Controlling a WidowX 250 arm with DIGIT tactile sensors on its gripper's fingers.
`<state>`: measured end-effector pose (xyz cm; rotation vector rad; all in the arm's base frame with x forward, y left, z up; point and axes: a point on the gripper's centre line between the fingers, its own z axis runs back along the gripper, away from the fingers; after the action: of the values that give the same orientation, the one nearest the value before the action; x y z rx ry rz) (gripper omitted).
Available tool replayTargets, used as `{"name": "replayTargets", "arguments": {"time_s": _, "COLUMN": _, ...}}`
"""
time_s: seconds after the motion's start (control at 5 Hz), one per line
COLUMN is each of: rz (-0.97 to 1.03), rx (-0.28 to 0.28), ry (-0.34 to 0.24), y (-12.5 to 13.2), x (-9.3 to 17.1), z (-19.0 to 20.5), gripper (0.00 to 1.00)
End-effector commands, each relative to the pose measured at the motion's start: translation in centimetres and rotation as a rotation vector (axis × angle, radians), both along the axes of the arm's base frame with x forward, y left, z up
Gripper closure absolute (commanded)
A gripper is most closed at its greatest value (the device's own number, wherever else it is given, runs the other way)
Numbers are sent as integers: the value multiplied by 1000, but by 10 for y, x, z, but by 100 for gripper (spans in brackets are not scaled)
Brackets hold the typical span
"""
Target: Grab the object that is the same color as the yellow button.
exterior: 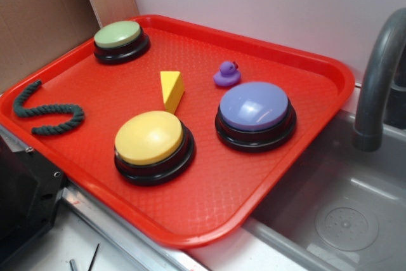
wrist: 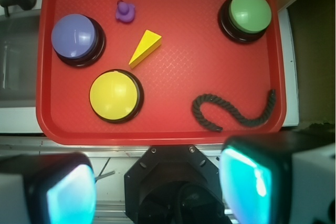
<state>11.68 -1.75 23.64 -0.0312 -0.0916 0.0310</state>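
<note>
My hand (wrist: pixel 157 187) hangs wide open, holding nothing, above the red tray's (exterior: pixel 209 217) long edge. The yellow wedge (exterior: pixel 171 90) sits mid-tray, just beside the yellow button (exterior: pixel 151 139), with the purple duck (exterior: pixel 226 74) near it.

Fingers (wrist: pixel 71 195) wide apart, empty

The tray (exterior: pixel 304 61) is bright red with a fine diamond-textured pattern across its floor. The wedge (exterior: pixel 172 89) is solid yellow, matching the domed top of the yellow button (exterior: pixel 151 138), which sits on a black base. The green button (exterior: pixel 118 34) has a pale green top, the purple button (exterior: pixel 254 106) a lavender one, both on black bases. The toy duck (exterior: pixel 226 74) is purple. The twisted rope (exterior: pixel 47 110) is dark green. The sink (exterior: pixel 355 214) is grey.
</note>
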Motion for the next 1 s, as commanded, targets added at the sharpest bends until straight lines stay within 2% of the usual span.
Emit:
{"name": "replayTargets", "arguments": {"time_s": 0.0, "rz": 0, "rx": 0, "ry": 0, "y": 0, "x": 0, "z": 0, "gripper": 0}}
{"name": "replayTargets", "arguments": {"time_s": 0.2, "rz": 250, "rx": -17, "ry": -10, "y": -16, "x": 48, "z": -30, "gripper": 0}}
{"name": "replayTargets", "arguments": {"time_s": 0.4, "rz": 508, "rx": -151, "ry": 105, "y": -17, "x": 67, "z": -60, "gripper": 0}}
{"name": "replayTargets", "arguments": {"time_s": 0.6, "rz": 754, "rx": -172, "ry": 43, "y": 6, "x": 80, "z": -81, "gripper": 0}}
{"name": "replayTargets", "arguments": {"time_s": 0.8, "rz": 1004, "rx": -165, "ry": 30, "y": 16, "x": 80, "z": -101, "gripper": 0}}
